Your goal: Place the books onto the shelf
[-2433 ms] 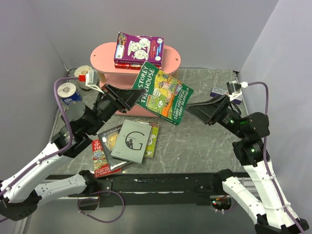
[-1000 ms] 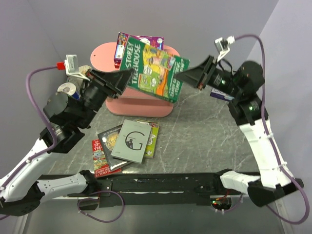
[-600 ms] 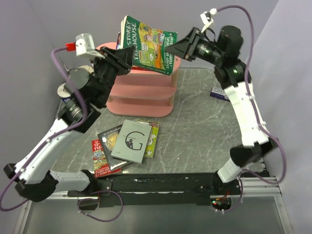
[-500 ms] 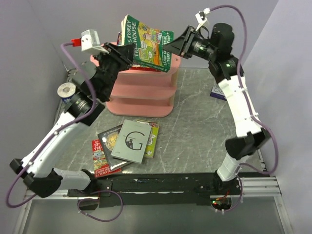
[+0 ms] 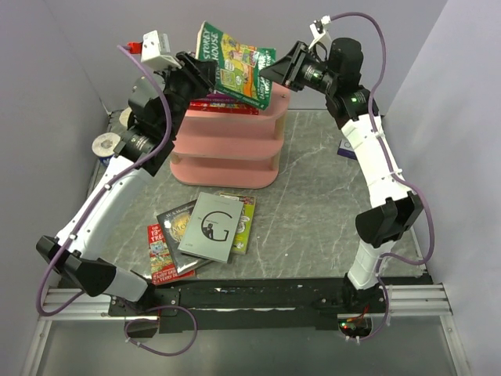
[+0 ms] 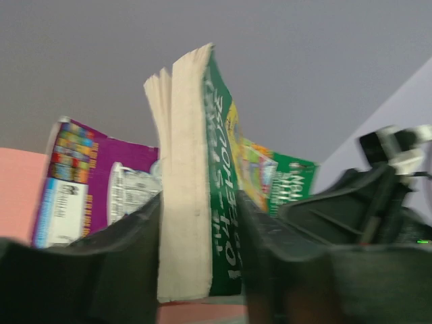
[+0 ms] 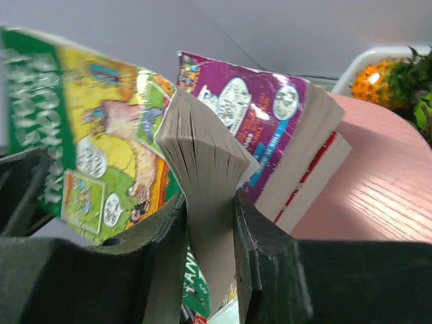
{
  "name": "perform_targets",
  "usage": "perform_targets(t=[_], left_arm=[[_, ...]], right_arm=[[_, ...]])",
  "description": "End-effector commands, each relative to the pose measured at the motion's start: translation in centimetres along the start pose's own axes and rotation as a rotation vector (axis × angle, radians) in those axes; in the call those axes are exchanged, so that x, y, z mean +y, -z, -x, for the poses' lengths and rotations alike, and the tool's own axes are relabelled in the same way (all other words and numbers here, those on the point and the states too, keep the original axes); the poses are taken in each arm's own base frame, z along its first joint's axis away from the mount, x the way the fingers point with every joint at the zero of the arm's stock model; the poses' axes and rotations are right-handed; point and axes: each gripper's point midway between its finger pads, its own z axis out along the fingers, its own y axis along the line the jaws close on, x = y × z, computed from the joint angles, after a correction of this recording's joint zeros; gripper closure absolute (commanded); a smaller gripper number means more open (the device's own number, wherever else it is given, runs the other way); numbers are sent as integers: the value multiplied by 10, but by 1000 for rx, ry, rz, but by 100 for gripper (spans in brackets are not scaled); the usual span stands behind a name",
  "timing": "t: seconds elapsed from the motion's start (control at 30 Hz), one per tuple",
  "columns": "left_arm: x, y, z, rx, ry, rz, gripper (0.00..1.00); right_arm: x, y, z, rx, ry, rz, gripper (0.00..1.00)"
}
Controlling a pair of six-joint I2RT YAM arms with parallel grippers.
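left gripper (image 5: 205,76) at 9 o'clock and right gripper (image 5: 268,73) at 3 o'clock pinch the green book (image 5: 237,63) above the shelf (image 5: 227,150).

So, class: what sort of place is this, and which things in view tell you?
Most likely a robot lab test cell: a left arm and right arm bolted to a black rail at the table edge, plain grey walls enclosing it, and props, a pink shelf and paperbacks.

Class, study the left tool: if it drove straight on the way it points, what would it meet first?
The left tool meets the green book first, pinched in its own grip. Beyond that, probably the right tool gripping the opposite edge; the purple book sits aside. Depth is unclear.
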Motion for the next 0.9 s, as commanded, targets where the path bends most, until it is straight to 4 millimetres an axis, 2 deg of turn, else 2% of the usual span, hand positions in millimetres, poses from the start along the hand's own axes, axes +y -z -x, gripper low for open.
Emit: perform_targets(t=[0.0,0.07,0.1,0.17,0.37,0.57,0.6,0.73,0.87], left_arm=[[13,-1,7,-19,-105,19,46],[11,4,10,-34,-101,0,37],[9,6,9,-34,-105,-15,26],[9,9,12,-47,-102,-24,20],[7,10,20,-68,-108,-23,16],[14,15,30,-92,-113,20,1],[14,19,35,-103,-115,23,4],[35,28,40,-121,-130,118,4],[81,48,53,-181,-83,354,4]], right_arm=[[61,32,39,-135,98,140,100],[63,38,39,-144,94,164,100],[63,41,40,-149,73,170,100],[69,48,42,-157,74,210,100],[82,56,59,-188,81,245,100],[87,47,77,-187,50,265,100],[86,46,78,-185,45,261,100],[86,43,85,-193,41,266,100],[82,38,87,-194,26,261,100]])
